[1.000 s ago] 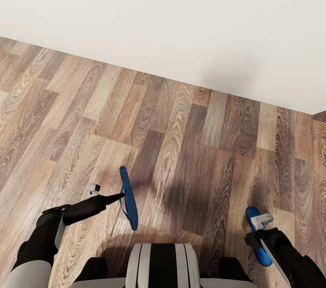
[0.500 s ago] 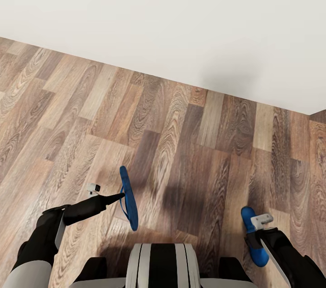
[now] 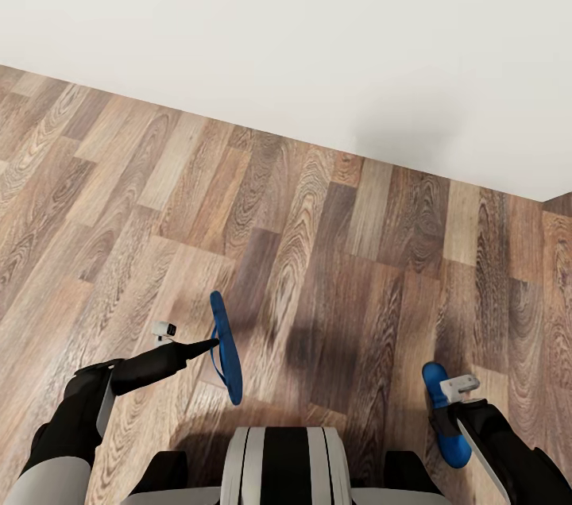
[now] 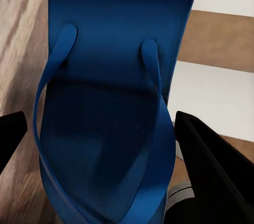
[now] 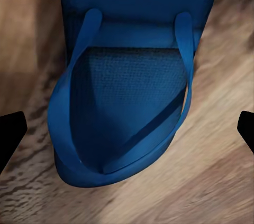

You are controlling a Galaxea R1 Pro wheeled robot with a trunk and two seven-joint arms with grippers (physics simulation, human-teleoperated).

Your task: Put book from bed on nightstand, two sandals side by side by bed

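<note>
Blue sandal (image 3: 226, 346) is pinched edge-up in the left jaws (image 3: 213, 344), off the wood floor (image 3: 334, 251). The other sandal (image 3: 442, 413) sits at the right jaws (image 3: 445, 402); can't tell if they're closed. White wall (image 3: 318, 28) ahead.

A plain white wall (image 3: 318, 21) takes up the upper part of the head view, its base running on a slant from the left edge down toward the right edge. Below it lies a brown wood-plank floor (image 3: 334, 251) — boards in mixed light and dark tones with strong swirling grain, laid end to end in staggered rows. Soft dark shadows fall on the planks in the lower middle — one also dims the wall just above its base.
</note>
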